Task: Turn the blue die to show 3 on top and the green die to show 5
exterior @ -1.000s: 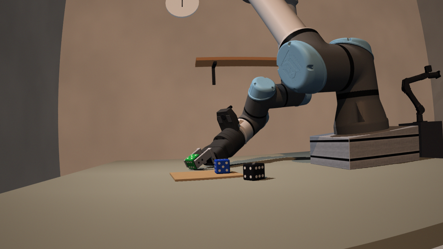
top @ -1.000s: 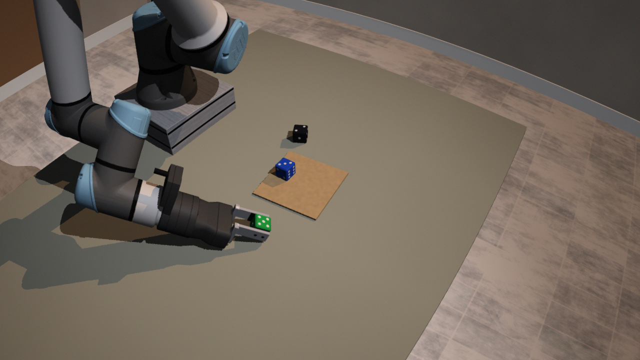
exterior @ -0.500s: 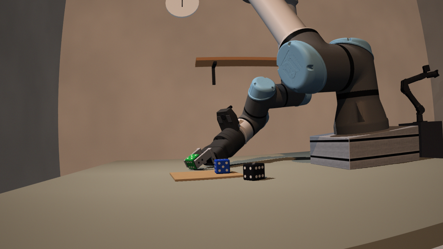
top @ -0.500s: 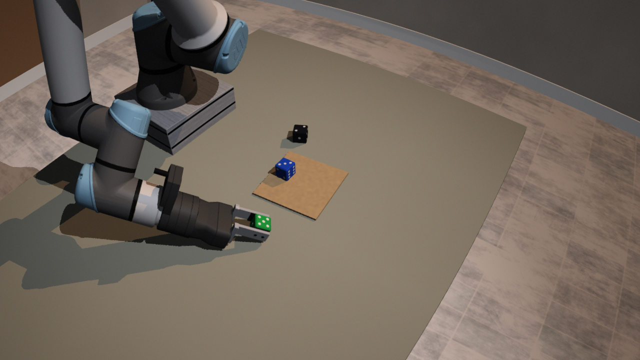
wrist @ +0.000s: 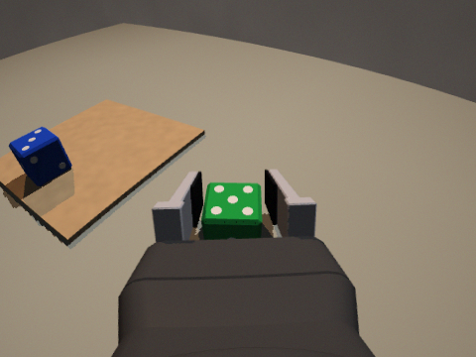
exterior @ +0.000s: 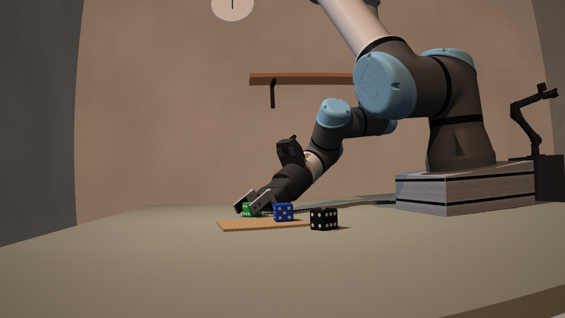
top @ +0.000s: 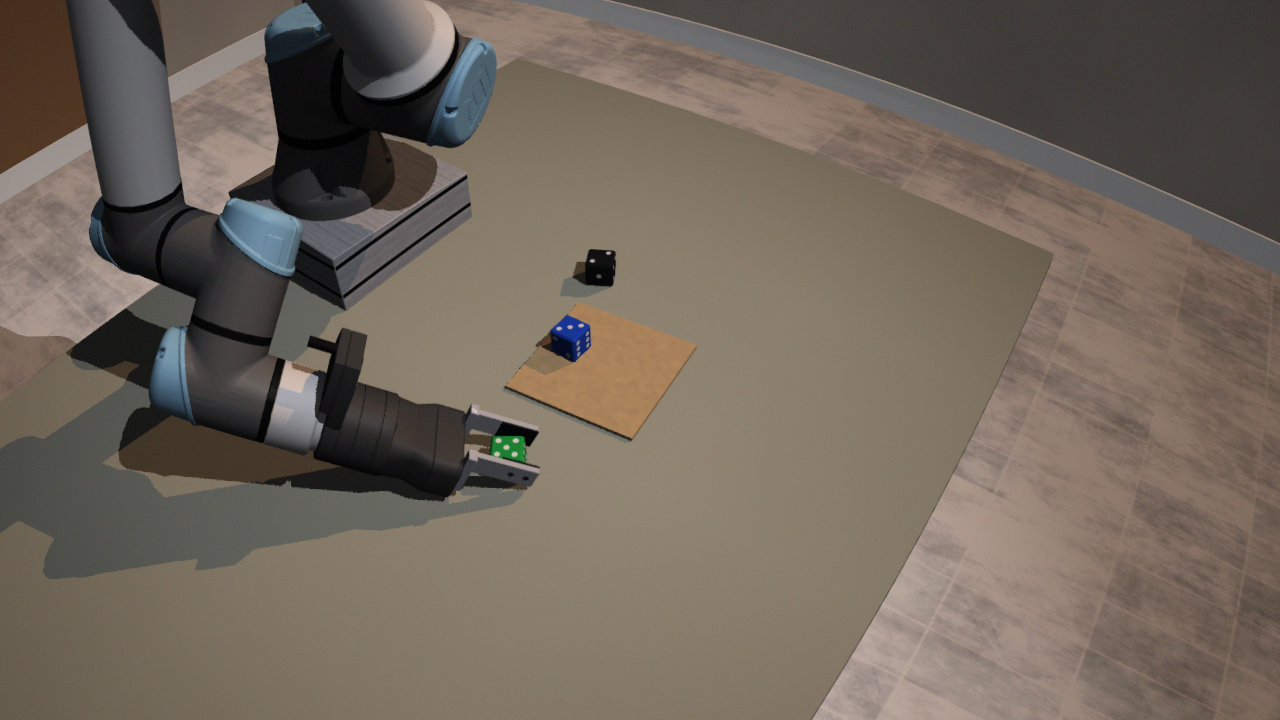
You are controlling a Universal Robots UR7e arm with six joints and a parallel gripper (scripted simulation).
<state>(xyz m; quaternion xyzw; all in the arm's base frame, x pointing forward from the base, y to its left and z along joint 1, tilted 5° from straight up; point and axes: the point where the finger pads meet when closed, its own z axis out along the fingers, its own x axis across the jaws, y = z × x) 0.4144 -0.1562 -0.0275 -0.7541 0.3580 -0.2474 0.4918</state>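
In the top view, the green die [top: 507,447] [exterior: 247,209] [wrist: 232,203] is seen on the table [top: 760,501] [exterior: 252,268] [wrist: 347,139], off the mat [top: 617,376] [exterior: 252,225] [wrist: 119,144], its five pips turned up. It is flanked by the fingers of the gripper [top: 504,447] [exterior: 252,203] [wrist: 234,198], and in the wrist view a gap is revealed on either side of it: the claw is parted wide, and nothing is gripped. That gap is hidden in the exterior view, where the die is partly covered by the nearer finger.

Three is shown on top by the blue die [top: 570,338] [exterior: 283,212] [wrist: 41,156], set on the mat near one edge; its five-pip side is given only by the exterior view, its six-pip side plainly by the top one. The black die [top: 600,267] [exterior: 323,219] is caught by the top and exterior views, standing on the table beyond the mat, but is left out of the wrist view.
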